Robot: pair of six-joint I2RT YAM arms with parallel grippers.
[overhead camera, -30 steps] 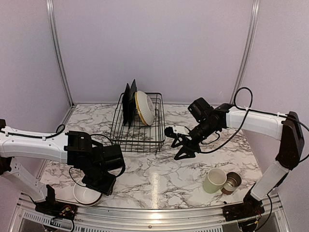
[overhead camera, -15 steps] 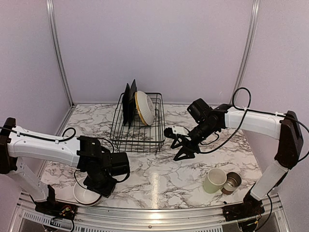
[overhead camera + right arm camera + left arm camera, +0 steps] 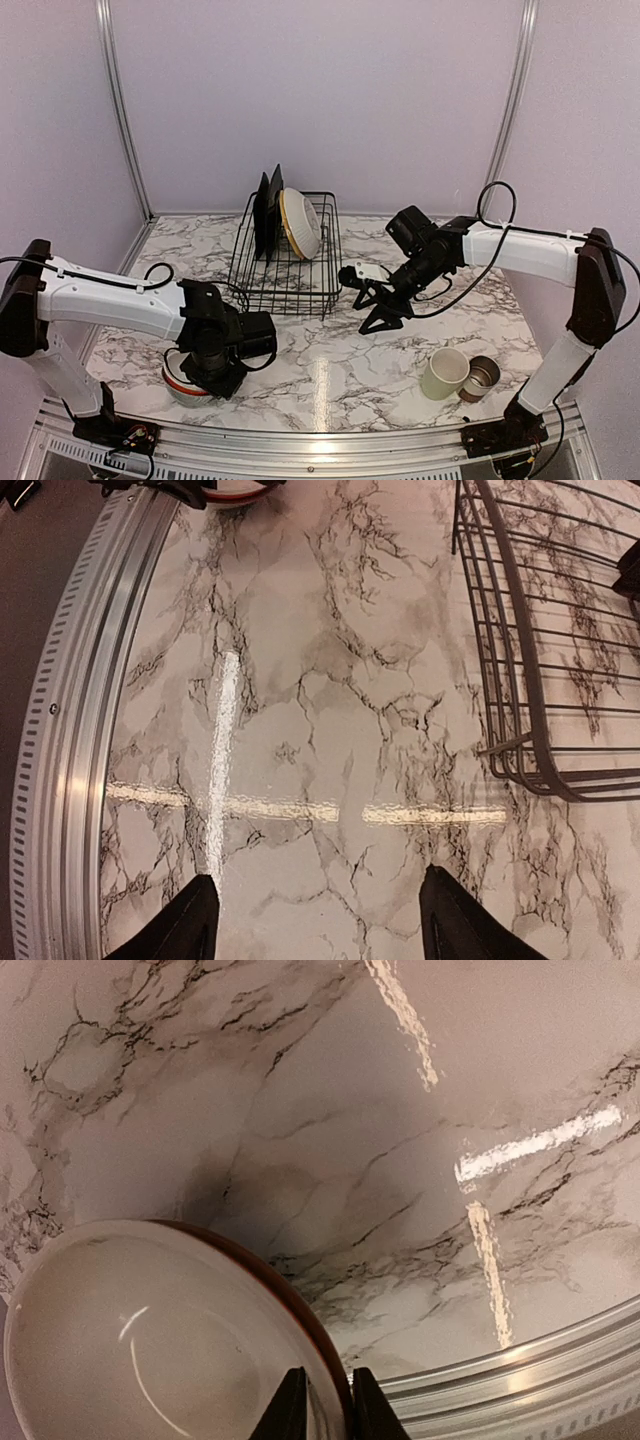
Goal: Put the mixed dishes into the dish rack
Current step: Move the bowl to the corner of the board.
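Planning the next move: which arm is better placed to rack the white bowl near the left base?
Left. The left hand pinches the rim of the white round bowl; the right hand hangs open, empty, beside the black wire dish rack, away from it.

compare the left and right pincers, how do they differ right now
The left pincer is pinched shut on the rim of the bowl; the right pincer stands wide open and holds nothing. The left pincer is low at the near left corner of the table; the right pincer hovers above the marble beside the rack. Both have black fingers.
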